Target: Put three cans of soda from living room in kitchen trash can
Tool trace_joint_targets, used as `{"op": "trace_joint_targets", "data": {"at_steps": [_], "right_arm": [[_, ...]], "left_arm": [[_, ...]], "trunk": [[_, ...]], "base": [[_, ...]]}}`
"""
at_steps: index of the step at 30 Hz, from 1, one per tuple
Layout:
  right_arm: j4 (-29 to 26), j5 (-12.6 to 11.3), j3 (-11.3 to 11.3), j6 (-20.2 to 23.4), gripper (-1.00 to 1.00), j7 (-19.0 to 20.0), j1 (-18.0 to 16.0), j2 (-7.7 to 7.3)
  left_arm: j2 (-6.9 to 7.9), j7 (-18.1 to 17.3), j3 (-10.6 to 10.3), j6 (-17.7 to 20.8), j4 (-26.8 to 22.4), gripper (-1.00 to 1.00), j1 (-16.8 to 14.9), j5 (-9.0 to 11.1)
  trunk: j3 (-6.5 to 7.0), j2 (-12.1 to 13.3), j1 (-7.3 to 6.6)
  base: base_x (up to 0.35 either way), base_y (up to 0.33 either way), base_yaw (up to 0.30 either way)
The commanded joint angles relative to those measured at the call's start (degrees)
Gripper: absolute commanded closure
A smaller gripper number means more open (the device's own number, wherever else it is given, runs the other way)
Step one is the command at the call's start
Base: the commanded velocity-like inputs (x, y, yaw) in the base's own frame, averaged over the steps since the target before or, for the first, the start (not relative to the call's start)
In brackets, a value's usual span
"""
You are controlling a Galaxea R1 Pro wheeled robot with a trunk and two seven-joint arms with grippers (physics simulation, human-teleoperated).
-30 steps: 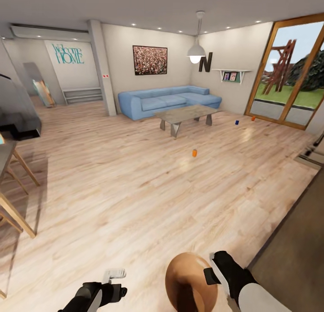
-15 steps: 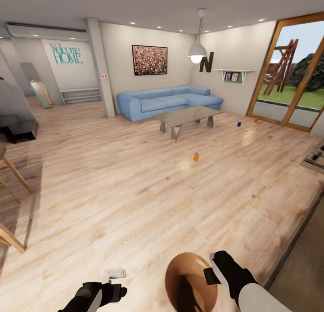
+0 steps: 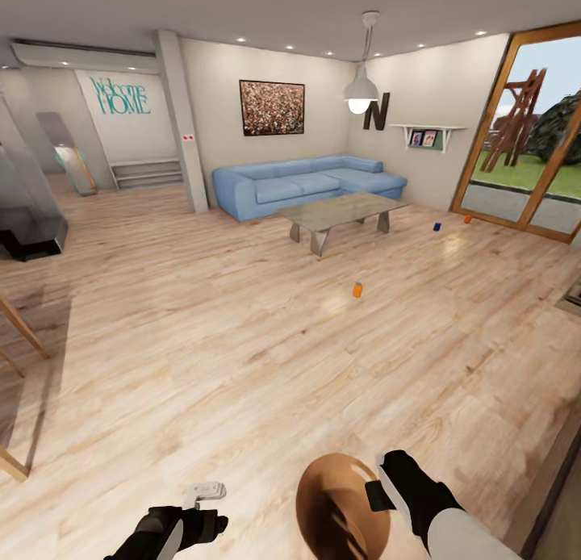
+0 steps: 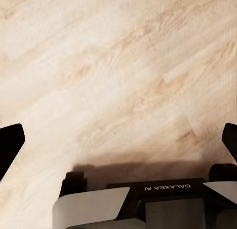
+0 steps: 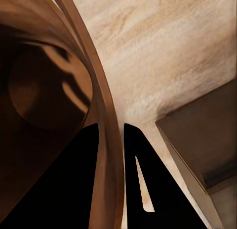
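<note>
We hold the bin (image 3: pixel 339 507) by its rim, right gripper (image 5: pixel 114 140) pinched on it. Left gripper (image 4: pixel 118 140) is wide open, empty. Cans (image 3: pixel 357 289) stand mid-frame: light, stiff, slippery; grab their sides.

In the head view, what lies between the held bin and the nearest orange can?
Bare plank floor. In the head view nothing stands between the trash can, gripped at its rim by the right gripper, and the nearest orange can.

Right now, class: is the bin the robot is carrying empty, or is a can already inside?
Empty. The right wrist view looks into the trash can and shows bare brown walls and bottom; the right gripper pinches its rim.
</note>
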Motion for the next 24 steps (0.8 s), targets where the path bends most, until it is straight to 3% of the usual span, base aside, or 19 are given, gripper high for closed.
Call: {"op": "trace_joint_targets", "data": {"at_steps": [1, 11, 24], "right_arm": [[-0.01, -0.68, -0.06, -0.05, 1.00, 0.26, -0.02, 0.02], [-0.02, -0.68, -0.08, -0.05, 1.00, 0.31, -0.02, -0.02], [-0.06, -0.68, -0.10, -0.09, 1.00, 0.46, -0.02, -0.04]], "left_arm": [[0.00, 0.00, 0.00, 0.00, 0.00, -1.00, 0.00, 0.00], [0.00, 0.00, 0.00, 0.00, 0.00, -1.00, 0.00, 0.00], [-0.03, 0.05, -0.03, 0.00, 0.00, -1.00, 0.00, 0.00]], "trunk": [[0.00, 0.00, 0.00], [0.00, 0.00, 0.00], [0.00, 0.00, 0.00]], "base": [[0.344, 0.000, 0.126], [0.344, 0.000, 0.148], [0.344, 0.000, 0.013]]}}
